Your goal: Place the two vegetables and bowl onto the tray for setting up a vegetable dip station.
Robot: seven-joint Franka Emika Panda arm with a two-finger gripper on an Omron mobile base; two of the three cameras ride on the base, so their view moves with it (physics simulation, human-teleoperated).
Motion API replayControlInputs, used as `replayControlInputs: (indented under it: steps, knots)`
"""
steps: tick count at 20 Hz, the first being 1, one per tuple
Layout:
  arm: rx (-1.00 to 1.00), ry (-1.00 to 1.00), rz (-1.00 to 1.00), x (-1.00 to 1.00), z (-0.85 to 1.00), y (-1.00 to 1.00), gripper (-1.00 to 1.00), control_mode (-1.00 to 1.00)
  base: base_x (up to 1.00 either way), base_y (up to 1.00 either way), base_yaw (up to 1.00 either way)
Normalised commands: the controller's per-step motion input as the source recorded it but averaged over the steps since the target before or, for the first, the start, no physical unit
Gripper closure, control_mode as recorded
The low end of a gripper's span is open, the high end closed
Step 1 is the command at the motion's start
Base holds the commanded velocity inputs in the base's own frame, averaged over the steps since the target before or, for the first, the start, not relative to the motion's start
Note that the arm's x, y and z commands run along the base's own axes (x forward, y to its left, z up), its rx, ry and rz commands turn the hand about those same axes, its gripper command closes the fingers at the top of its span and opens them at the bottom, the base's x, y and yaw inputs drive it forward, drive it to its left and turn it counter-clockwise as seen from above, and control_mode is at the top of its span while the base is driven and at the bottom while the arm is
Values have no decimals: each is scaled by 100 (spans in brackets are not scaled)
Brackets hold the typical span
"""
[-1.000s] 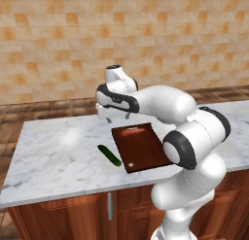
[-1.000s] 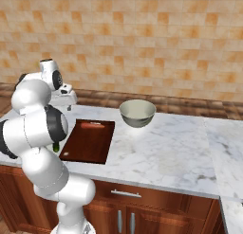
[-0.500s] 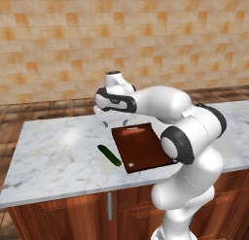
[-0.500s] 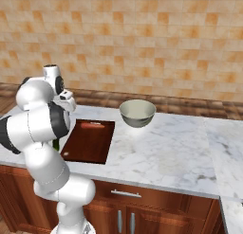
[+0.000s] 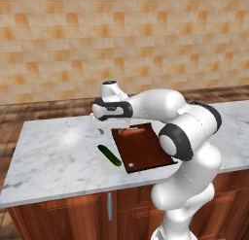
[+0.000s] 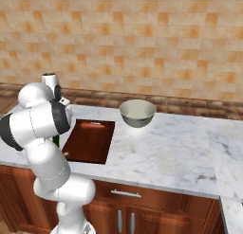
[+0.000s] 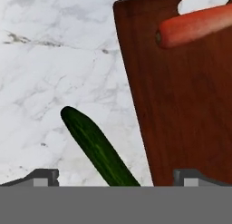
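Carrot (image 7: 195, 26) now lies on the tray (image 7: 190, 119); the arm has swung left, and the gripper (image 7: 115, 175), jaws wide, hangs over the cucumber (image 7: 97, 148) next.

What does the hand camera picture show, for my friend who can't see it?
A dark green cucumber lies on the white marble counter, beside a reddish-brown tray that has an orange carrot on it. The open gripper points at the cucumber.
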Motion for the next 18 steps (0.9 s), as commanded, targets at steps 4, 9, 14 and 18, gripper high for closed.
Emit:
replayControlInputs:
  steps: [4, 9, 14, 18]
  knots:
    - [0, 8, 8, 0, -11, 12, -100, -100, 0, 0, 0]
    - [0, 5, 32, 0, -9, 2, -100, -100, 0, 0, 0]
    - [1, 1, 31, -2, -13, 0, -100, -100, 0, 0, 0]
    - [13, 0, 22, -18, -9, 0, -100, -100, 0, 0, 0]
